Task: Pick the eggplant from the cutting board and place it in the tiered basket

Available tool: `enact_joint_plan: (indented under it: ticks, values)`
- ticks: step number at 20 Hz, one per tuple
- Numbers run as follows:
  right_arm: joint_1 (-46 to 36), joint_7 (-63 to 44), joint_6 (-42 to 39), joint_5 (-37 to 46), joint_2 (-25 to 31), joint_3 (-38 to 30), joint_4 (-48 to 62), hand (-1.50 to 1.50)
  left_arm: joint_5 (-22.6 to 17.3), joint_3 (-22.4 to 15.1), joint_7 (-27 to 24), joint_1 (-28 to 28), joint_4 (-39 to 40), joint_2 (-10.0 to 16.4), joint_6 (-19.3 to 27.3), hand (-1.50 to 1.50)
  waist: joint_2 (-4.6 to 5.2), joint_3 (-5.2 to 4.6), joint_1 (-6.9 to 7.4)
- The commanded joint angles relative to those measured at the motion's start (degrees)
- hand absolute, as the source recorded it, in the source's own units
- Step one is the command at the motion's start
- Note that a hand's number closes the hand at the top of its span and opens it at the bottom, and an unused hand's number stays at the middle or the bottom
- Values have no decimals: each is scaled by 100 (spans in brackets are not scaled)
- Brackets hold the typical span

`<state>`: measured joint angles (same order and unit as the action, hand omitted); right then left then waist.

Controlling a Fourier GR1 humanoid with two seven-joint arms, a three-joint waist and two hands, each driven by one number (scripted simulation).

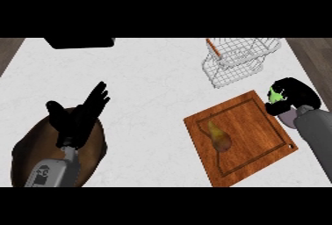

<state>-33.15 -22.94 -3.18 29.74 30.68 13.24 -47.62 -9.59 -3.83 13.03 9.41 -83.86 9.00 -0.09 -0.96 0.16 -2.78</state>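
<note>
White worktop; R hand fingers curl round eggplant beside cutting board; L hand open, resting. Clear tiered basket rim before release.

A white, faintly mottled counter fills the view, with brown wood-grain floor showing past both far corners.

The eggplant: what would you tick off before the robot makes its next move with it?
1. Dark eggplant with green cap held by right hand: ok, fingers curl round it.
2. Eggplant off the wooden cutting board: ok, it shows past the far right corner.
3. Eggplant over the white wire tiered basket: not ok, short of it.
4. Way to the basket free: ok, nothing between.
5. Left hand out of the way: ok, open at the left above a brown oval dish.
6. Room inside the basket: cannot tell.
</note>
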Motion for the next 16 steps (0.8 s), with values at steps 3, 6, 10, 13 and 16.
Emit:
enact_joint_plan:
  ticks: [3, 6, 10, 13, 16]
  values:
    - [615, 2637, -439, -960, 1312, -757, -1013, 150, -13, 55, -68, -299, -79, 51, -13, 0, -22, -8, -155]
    - [991, 3131, -739, -1715, 1679, -1466, -1364, 150, -14, 78, -30, -303, -249, 67, 16, 0, -12, -14, -92]
    - [1079, 3629, -1112, -2381, 2398, -2374, -1648, 150, 7, 19, 5, -251, -261, 92, -77, 0, 21, -16, -25]
    - [1435, 3670, -1347, -2635, 2723, -2806, -2110, 150, -52, 54, -11, -250, -358, 124, -187, 0, 44, -18, 89]
    - [1311, 3356, -1669, -2997, 2915, -3239, -2339, 150, -37, 129, -280, -49, 85, 44, -257, 0, 75, -21, 163]
